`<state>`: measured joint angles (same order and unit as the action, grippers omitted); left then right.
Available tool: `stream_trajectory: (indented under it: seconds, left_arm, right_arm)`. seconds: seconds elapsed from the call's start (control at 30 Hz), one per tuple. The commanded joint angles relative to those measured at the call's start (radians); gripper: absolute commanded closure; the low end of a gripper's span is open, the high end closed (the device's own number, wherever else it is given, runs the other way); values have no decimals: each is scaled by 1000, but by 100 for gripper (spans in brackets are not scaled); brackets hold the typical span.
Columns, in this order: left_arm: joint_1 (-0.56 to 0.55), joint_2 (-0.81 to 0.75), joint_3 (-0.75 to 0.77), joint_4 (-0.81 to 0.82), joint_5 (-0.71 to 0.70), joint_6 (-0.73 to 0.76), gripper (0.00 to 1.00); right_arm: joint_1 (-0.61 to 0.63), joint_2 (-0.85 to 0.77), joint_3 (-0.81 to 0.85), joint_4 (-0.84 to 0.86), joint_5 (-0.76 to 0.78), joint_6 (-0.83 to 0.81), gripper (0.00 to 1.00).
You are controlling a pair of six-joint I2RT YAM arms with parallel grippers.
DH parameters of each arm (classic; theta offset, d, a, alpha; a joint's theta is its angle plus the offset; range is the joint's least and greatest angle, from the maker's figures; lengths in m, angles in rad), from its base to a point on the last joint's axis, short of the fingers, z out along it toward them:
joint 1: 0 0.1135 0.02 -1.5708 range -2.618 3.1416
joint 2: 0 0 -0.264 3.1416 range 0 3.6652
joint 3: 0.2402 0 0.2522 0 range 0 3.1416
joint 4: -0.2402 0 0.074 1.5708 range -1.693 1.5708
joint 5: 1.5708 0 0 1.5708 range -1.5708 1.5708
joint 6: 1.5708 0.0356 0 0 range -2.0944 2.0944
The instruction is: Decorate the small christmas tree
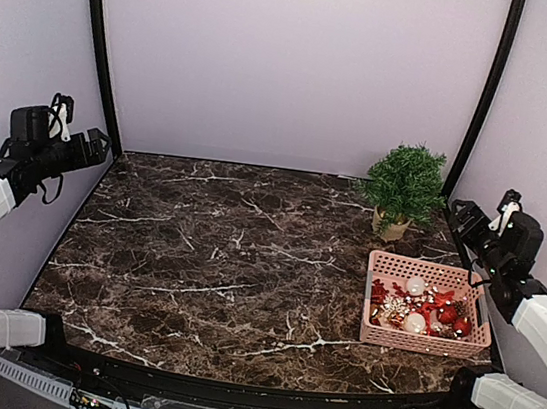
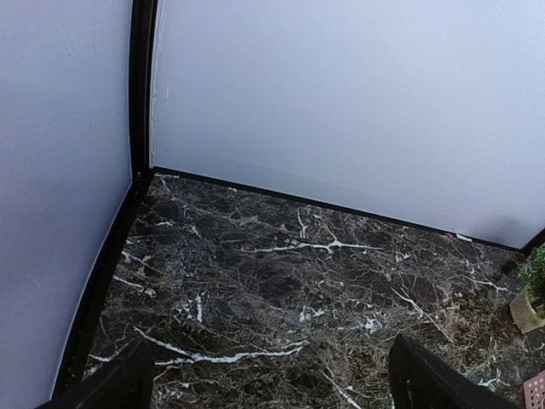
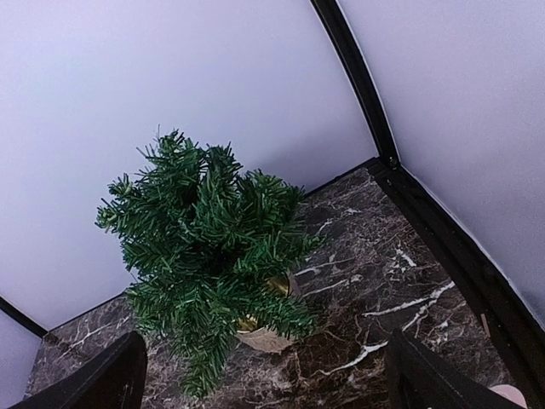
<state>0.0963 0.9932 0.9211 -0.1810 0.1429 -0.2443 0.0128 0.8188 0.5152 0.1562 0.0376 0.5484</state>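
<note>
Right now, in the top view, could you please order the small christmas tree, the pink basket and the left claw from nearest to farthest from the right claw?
From the right claw:
1. small christmas tree, close beside it in the back right corner.
2. pink basket, on the right side, nearer the arm bases.
3. left claw, across the table at the left edge.
</note>
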Motion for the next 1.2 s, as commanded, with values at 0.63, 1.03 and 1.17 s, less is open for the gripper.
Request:
stream_trajectory:
  seconds: [0.63, 1.03, 1.17]
  left_arm:
    - [3, -47, 7, 0, 89, 122, 1]
    - [3, -67, -6, 8, 102, 125, 1]
    - [3, -66, -7, 9, 110, 122, 1]
  right_arm:
    - [13, 253, 421, -293, -111, -144, 19]
    - [137, 507, 503, -212, -154, -98, 34]
    - [178, 556, 525, -201, -86, -126, 33]
